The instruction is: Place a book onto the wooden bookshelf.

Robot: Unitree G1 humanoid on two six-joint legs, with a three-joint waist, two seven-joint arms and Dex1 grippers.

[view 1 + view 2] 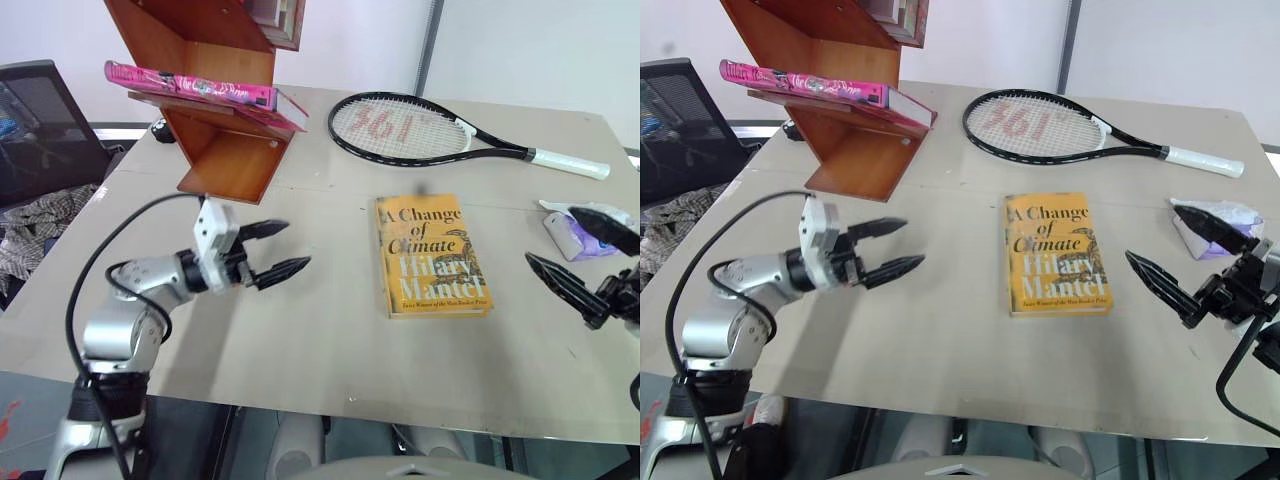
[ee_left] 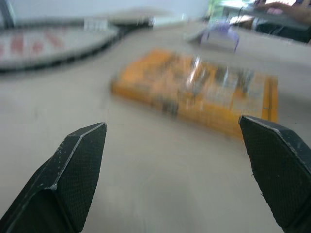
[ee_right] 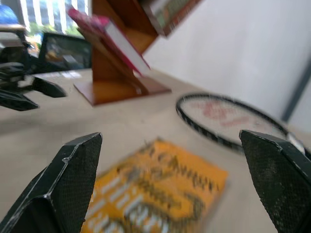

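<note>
The pink book (image 1: 200,87) lies on a slanted board of the wooden bookshelf (image 1: 215,120) at the table's far left, its white page edges facing right. It also shows in the right wrist view as the pink book (image 3: 109,36) on the bookshelf (image 3: 121,77). My left gripper (image 1: 275,250) hangs open and empty above the table, in front of the shelf's base, pointing right. My right gripper (image 1: 575,250) stands open and empty near the table's right edge. Its fingers (image 3: 63,187) frame the yellow book.
A yellow-orange book (image 1: 430,255) lies flat at mid-table between my grippers. A black tennis racket (image 1: 420,130) rests at the back. A white and purple packet (image 1: 575,225) lies at the right edge. An office chair (image 1: 40,120) stands left of the table (image 1: 320,350).
</note>
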